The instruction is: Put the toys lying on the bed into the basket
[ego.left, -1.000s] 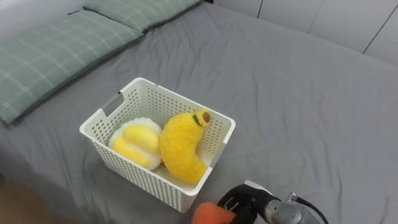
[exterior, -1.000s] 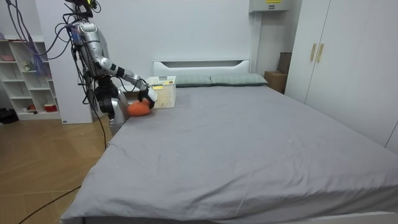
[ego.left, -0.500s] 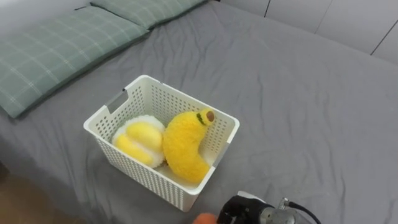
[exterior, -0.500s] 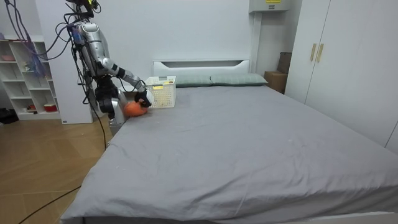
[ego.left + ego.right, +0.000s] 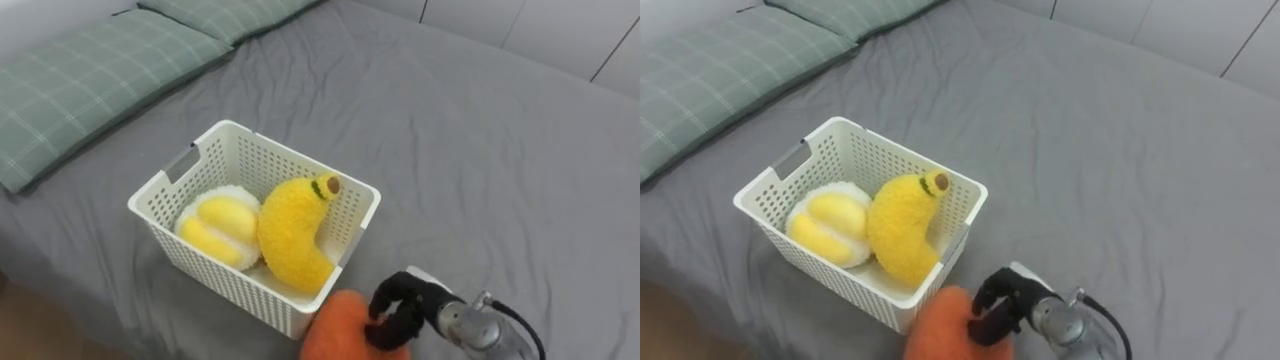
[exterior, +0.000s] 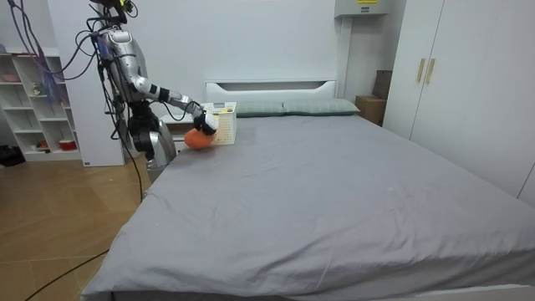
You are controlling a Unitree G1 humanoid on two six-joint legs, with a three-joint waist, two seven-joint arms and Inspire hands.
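Delivery is the step in hand: the right robot hand [image 5: 397,308], fingers curled round the orange plush toy [image 5: 332,326], hovers low over the bed [image 5: 480,150], arm reaching in from the lower right. Next, I judge, it must lift the toy over the rim of the white basket [image 5: 215,283] just ahead-left, then release beside the plush banana [image 5: 290,235] and the yellow-white plush [image 5: 218,225].

Home bedroom: wide grey bed [image 6: 334,192], green pillows [image 6: 322,106] at 12 o'clock, white wardrobe [image 6: 456,84] at 3, shelf [image 6: 38,100] at 9.
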